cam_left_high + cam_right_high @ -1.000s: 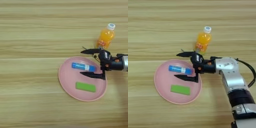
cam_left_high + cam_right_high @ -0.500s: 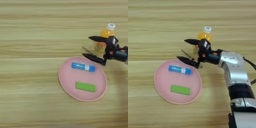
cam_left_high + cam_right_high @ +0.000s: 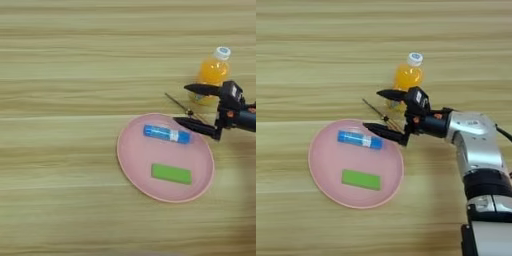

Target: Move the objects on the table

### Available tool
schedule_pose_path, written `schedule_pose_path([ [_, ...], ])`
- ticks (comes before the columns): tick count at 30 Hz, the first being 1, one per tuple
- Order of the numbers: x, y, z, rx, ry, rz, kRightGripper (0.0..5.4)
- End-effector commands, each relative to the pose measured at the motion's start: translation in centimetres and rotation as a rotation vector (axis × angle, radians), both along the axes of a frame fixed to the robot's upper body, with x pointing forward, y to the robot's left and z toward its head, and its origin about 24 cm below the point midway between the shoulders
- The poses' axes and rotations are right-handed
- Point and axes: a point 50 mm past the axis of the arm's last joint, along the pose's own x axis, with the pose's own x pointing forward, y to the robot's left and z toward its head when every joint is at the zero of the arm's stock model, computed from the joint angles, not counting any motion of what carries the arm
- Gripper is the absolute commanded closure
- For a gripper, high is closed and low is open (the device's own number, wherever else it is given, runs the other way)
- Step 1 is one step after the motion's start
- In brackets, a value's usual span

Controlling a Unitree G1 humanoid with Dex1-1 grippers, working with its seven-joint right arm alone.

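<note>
The orange-drink bottle (image 3: 407, 75) with a white cap stands upright on the table (image 3: 316, 60), beyond the plate. The screwdriver (image 3: 375, 109) shows its thin shaft and part of its handle, slanting off the plate's far right rim; my gripper hides the rest. The flat green block (image 3: 361, 179) lies in the near half of the pink plate (image 3: 321, 170). My right gripper (image 3: 372, 109) is open and points left. One finger reaches in front of the bottle's base and the other stands over the plate's right rim. The shaft lies between them, with nothing held.
A blue tube (image 3: 360, 140) with a white band near its right end lies across the far half of the plate. My silver forearm (image 3: 476, 145) comes in from the right and bottom edge. Bare wood spreads to the left and beyond the bottle.
My gripper, still open, has moved from the plate's right side toward the bottle and the screwdriver. The blue tube, the green block and the bottle have not moved.
</note>
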Motion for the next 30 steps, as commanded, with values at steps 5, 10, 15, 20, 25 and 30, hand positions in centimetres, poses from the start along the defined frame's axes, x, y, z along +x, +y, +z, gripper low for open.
schedule_pose_path([
  [5, 2.0, -1.9, 3.5, -0.04, -0.11, -0.076, 0.06],
  [10, 2.1, -2.6, 3.5, -0.033, -0.095, -0.09, 0.06],
  [15, 2.0, -3.3, 3.3, -0.024, -0.074, -0.103, 0.06],
  [20, 2.0, -3.8, 2.9, -0.022, -0.041, -0.12, 0.06],
  [25, 2.0, -4.3, 2.6, -0.019, -0.023, -0.142, 0.06],
  [30, 1.9, -5.3, 2.4, -0.02, 0.001, -0.184, 0.06],
])
